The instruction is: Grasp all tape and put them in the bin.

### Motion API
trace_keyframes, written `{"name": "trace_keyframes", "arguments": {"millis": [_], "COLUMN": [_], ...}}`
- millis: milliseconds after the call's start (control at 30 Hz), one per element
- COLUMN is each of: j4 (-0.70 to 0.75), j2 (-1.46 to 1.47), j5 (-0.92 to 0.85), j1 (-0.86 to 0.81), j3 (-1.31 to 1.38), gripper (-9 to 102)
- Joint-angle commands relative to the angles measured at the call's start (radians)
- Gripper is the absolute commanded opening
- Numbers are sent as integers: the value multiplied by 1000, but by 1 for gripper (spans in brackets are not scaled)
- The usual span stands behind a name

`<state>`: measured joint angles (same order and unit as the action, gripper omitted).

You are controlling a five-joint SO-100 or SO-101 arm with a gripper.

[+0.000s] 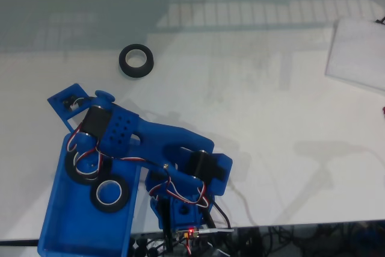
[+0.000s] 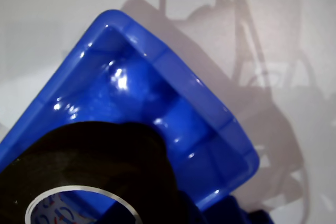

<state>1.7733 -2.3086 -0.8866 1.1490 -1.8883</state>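
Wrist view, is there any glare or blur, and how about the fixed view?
Wrist view: bright glare spots on the bin, the close tape roll soft and dark, arm shadows on the table. Fixed view: hazy overall, a window reflection across the table.

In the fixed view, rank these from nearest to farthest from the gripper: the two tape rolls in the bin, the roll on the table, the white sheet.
1. Roll under the arm, in the bin.
2. Second bin roll.
3. Table roll, upper left.
4. White sheet, far right.
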Motion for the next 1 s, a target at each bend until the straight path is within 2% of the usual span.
{"name": "trace_keyframes", "arguments": {"millis": [0, 100, 167, 333, 467, 600, 800, 967], "j4": [-15, -43, -58, -86, -144, -261, -362, -448], "j2": [-6, -12, -12, -12, 11, 86, 221, 328], "j5": [28, 89, 112, 129, 178, 305, 525, 646], "j1": [-11, -26, -31, -60, -144, -295, -569, -802], "j3": [6, 6, 6, 6, 12, 44, 67, 72], "gripper": [24, 40, 44, 42, 42, 41, 43, 40]}}
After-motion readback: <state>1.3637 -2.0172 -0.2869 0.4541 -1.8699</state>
